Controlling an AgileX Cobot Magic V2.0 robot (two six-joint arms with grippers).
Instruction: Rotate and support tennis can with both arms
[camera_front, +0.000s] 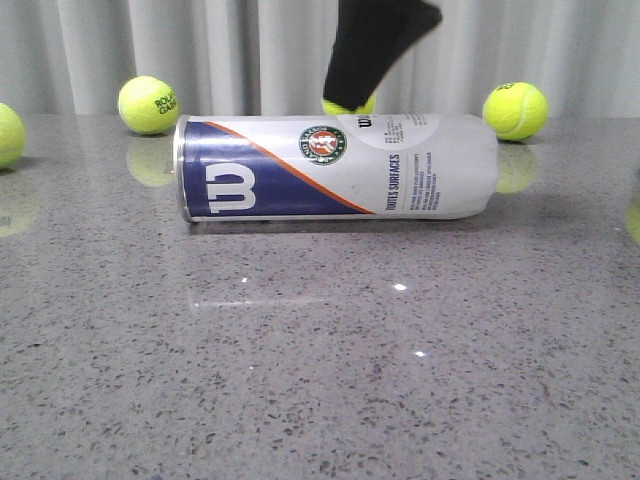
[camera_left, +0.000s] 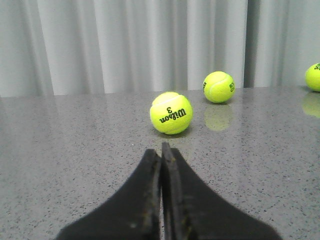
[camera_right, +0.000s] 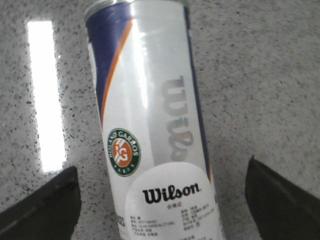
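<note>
Though untouched, tennis can (camera_right: 150, 125) between fingers (camera_right: 42, 207).

We face a table (camera_front: 320, 380) with the tennis can (camera_front: 335, 167) lying on its side across the middle, its rim end to our left and its closed end to our right. Behind the can, near the back edge, sit tennis balls: one behind the left end (camera_front: 148, 105), one behind the right end (camera_front: 515, 110), and one partly hidden behind the can's middle (camera_front: 348, 105). Another ball (camera_front: 8, 135) sits at the far left edge. A curtain (camera_front: 200, 50) hangs behind the table. An arm (camera_front: 375, 50) reaches down from above, over the can's middle (its gripper is hidden here).

From the right wrist, we look down on the can, which lies between the two spread fingers (camera_right: 42, 207) without touching either.
</note>
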